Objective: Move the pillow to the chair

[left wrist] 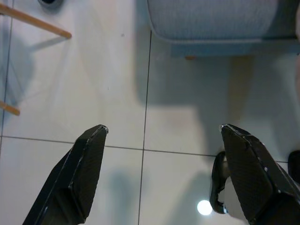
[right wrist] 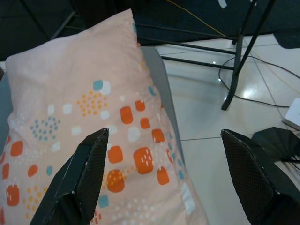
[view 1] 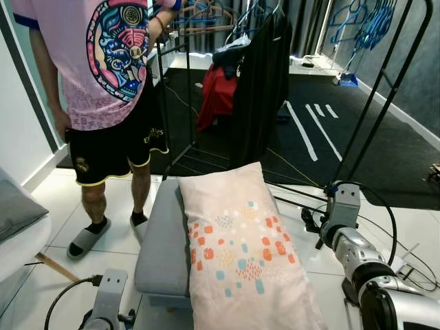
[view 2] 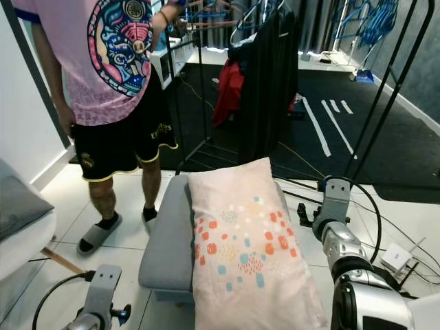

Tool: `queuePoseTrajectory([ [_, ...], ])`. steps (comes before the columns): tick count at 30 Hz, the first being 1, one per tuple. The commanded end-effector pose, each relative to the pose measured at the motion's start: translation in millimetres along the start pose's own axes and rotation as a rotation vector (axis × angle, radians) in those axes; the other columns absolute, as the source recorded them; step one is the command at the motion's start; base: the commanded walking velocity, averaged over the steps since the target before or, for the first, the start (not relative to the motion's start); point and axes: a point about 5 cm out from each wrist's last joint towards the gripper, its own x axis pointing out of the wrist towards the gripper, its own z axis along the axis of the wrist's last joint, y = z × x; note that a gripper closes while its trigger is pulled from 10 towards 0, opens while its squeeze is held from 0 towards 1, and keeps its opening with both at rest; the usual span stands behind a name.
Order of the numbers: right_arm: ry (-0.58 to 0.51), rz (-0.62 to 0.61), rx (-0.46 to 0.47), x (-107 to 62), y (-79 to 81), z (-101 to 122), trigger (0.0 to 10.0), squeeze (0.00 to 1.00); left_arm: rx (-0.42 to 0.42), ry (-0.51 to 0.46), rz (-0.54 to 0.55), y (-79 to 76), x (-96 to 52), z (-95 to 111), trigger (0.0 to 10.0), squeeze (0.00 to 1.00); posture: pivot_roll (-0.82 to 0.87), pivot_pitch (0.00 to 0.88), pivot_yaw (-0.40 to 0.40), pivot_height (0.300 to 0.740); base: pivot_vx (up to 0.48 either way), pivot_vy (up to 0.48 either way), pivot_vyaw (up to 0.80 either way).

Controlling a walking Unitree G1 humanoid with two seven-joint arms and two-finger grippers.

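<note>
Pillow [view 1: 240, 251] lay lengthwise on the grey ottoman [view 1: 161, 240] at your 12 o'clock, both claws spread wide and empty, right claw [right wrist: 161, 176] over its 3 o'clock edge, left claw [left wrist: 161, 173] over floor tile: you needed both sides pinched.

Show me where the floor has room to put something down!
Bare white tile floor lies between the grey padded bench and the pale chair with the grey cushion. More lies right of the bench, though black cables cross it. The pink patterned pillow covers most of the bench. A person's slippered feet crowd the far-left corner.
</note>
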Motion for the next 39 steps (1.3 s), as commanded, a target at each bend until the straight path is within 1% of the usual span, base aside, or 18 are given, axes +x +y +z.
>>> queuePoseTrajectory([
  [1,-0.014,0.001,0.023,0.4,-1.5,6,10.0,0.0,-0.001,0.01,-0.002,-0.5,-0.4,-3,10.0,0.0,-0.08,0.036,-0.049,0.62,0.0,0.0,0.0],
  [5,-0.036,0.018,0.029,1.4,1.1,12,10.0,0.0,0.002,0.011,-0.003,-0.4,-0.6,-3,10.0,0.0,-0.08,0.037,-0.047,0.61,0.0,0.0,0.0],
  [8,-0.079,0.06,0.043,2.7,6.4,25,10.0,0.0,0.008,0.015,-0.004,-0.2,-0.7,-4,10.0,0.0,-0.08,0.038,-0.046,0.595,0.0,0.0,0.0],
  [11,-0.086,0.068,0.045,2.9,7.3,27,10.0,0.0,0.01,0.016,-0.005,-0.3,-0.7,-4,10.0,0.0,-0.08,0.038,-0.046,0.59,0.0,0.0,0.0],
  [16,-0.123,0.099,0.051,3.8,13.1,38,10.0,0.0,0.013,0.02,-0.005,0.0,-0.9,-5,10.0,0.0,-0.08,0.038,-0.043,0.57,0.0,0.0,0.0],
  [21,-0.135,0.125,0.061,4.3,17.5,41,10.0,0.0,0.015,0.023,-0.007,-1.0,-1.0,-6,10.0,0.0,-0.08,0.031,-0.048,0.555,0.0,0.0,0.0],
  [26,-0.119,0.139,0.069,4.4,19.3,37,10.0,0.0,0.015,0.023,-0.01,-2.2,-1.0,-6,10.0,0.0,-0.1,0.029,-0.055,0.535,0.0,0.0,0.0],
  [27,-0.109,0.147,0.082,4.2,19.8,32,10.0,0.0,0.016,0.024,-0.011,-2.4,-1.1,-7,10.0,0.0,-0.1,0.028,-0.051,0.525,0.0,0.0,0.0],
  [34,-0.09,0.145,0.103,3.8,18.6,26,10.0,0.0,0.019,0.026,-0.013,-2.4,-1.2,-7,10.0,0.0,-0.11,0.026,-0.046,0.515,0.0,0.0,0.0],
  [35,-0.073,0.144,0.128,3.7,18.1,22,10.0,0.0,0.021,0.026,-0.013,-2.2,-1.2,-7,10.0,0.0,-0.11,0.026,-0.046,0.51,0.0,0.0,0.0],
  [37,-0.016,0.195,0.197,2.9,24.2,7,10.0,0.0,0.022,0.026,-0.012,-1.2,-1.3,-8,10.0,0.0,-0.1,0.028,-0.038,0.506,0.0,0.0,0.0],
  [38,-0.016,0.195,0.197,2.9,24.2,7,10.0,0.0,0.022,0.026,-0.012,-1.2,-1.3,-8,10.0,0.0,-0.1,0.028,-0.038,0.506,0.0,0.0,0.0],
  [39,0.043,0.238,0.207,1.9,32.3,-6,10.0,0.0,0.026,0.027,-0.012,-0.4,-1.4,-8,10.0,0.0,-0.1,0.031,-0.032,0.506,0.0,0.0,0.0],
])
